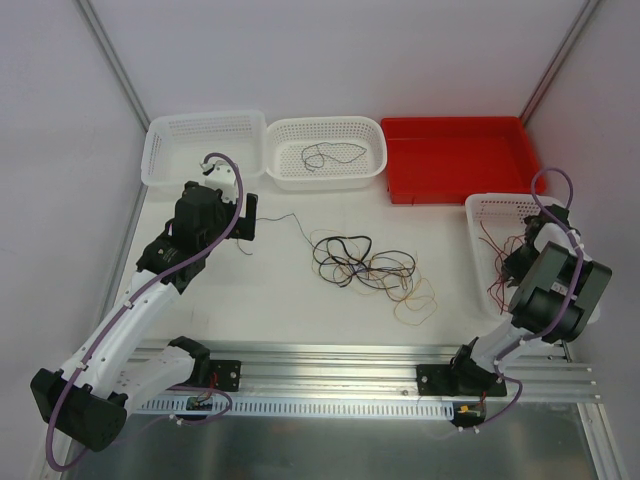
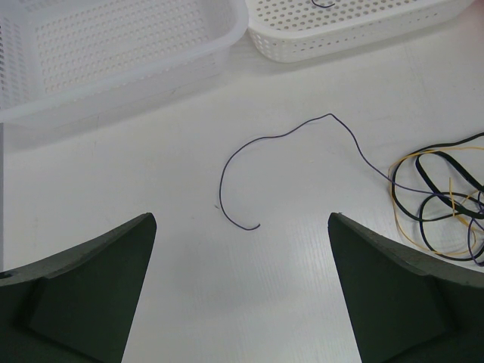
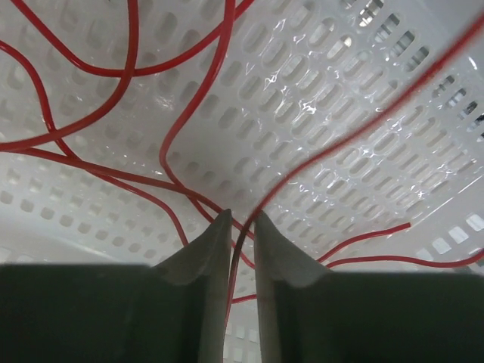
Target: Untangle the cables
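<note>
Left tool gapes released above the white tabletop, by a loose purple-grey strand. Thin black and orange-yellow tangled cables lie mid-tabletop. Right tool, slightly parted, straddles a thin red wire inside the right white perforated basket.

Bright, even, diffuse light from above leaves the white worktop nearly shadowless, with faint soft shading beneath the arms. The aluminium rail at 6 o'clock has a dull sheen. In the right wrist view glare sparkles on the basket wall toward 1 o'clock; the right fingers and nearest red cable are blurred.
</note>
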Motion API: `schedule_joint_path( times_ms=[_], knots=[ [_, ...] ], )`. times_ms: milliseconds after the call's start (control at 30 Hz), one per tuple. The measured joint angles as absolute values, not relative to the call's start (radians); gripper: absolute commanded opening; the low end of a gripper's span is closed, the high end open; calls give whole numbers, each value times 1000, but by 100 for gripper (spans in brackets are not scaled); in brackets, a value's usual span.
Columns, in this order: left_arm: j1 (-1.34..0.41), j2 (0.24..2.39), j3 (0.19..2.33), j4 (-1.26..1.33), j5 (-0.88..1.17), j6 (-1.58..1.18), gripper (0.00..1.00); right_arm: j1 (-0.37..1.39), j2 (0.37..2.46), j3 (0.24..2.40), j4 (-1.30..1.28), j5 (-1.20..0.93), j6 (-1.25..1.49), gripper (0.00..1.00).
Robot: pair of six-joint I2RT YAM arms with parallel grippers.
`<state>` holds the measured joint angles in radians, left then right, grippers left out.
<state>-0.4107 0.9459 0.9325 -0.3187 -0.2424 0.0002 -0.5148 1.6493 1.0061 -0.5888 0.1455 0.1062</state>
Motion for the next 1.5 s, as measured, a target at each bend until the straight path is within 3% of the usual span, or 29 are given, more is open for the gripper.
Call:
schedule_joint_path(
  times_ms=[100, 400, 567, 1067, 1300, 1500],
  knots=[
    [-411, 946, 933, -319, -242, 0, 99, -515, 1639, 1006, -604, 154, 108, 34],
    [-411, 946, 933, -319, -242, 0, 99, -515, 1541, 1013, -643, 181, 123, 42],
    [-411, 946, 933, -319, -241, 0, 99, -515, 1486, 1029, -656, 195, 135, 58],
    [-411, 946, 933, -319, -236, 0, 99, -514, 1279, 1109, -707, 248, 168, 94],
    [-411, 949, 933, -319, -221, 0, 99, -430, 1141, 1153, -724, 216, 138, 99],
    [-411, 960, 933, -319, -185, -13, 99, -160, 1051, 1192, -716, 100, 45, 98]
  ],
)
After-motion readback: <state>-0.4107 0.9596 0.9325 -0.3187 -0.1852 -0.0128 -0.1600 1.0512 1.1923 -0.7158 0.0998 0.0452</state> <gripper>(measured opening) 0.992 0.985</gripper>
